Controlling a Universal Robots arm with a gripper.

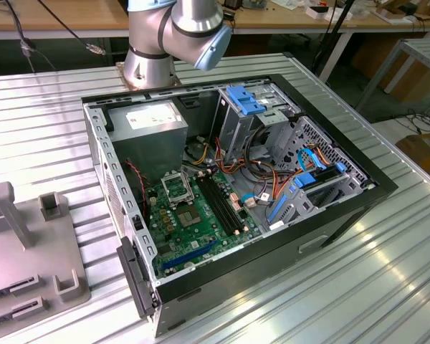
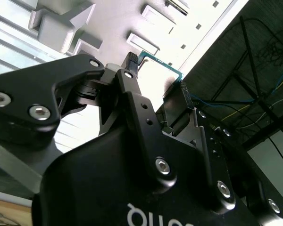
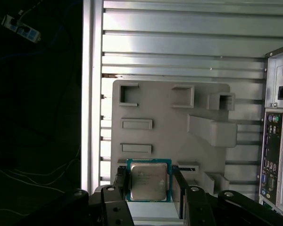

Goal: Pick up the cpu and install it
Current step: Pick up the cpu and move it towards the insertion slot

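Cpu (image 3: 148, 181) is pinched betw. the gripper's (image 3: 149, 175) two fingers, jaws closed narrow on its opposite edges. It's held above the grey fixture tray (image 3: 165, 101), w/ the open PC case (image 3: 277, 141) off to one side.

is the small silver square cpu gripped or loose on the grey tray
Gripped: the small silver-topped square cpu sits between fingers of the black gripper, clear of the grey tray.

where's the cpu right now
In the first wrist view the cpu sits clamped between the jaws, above the grey fixture tray beside the computer case.
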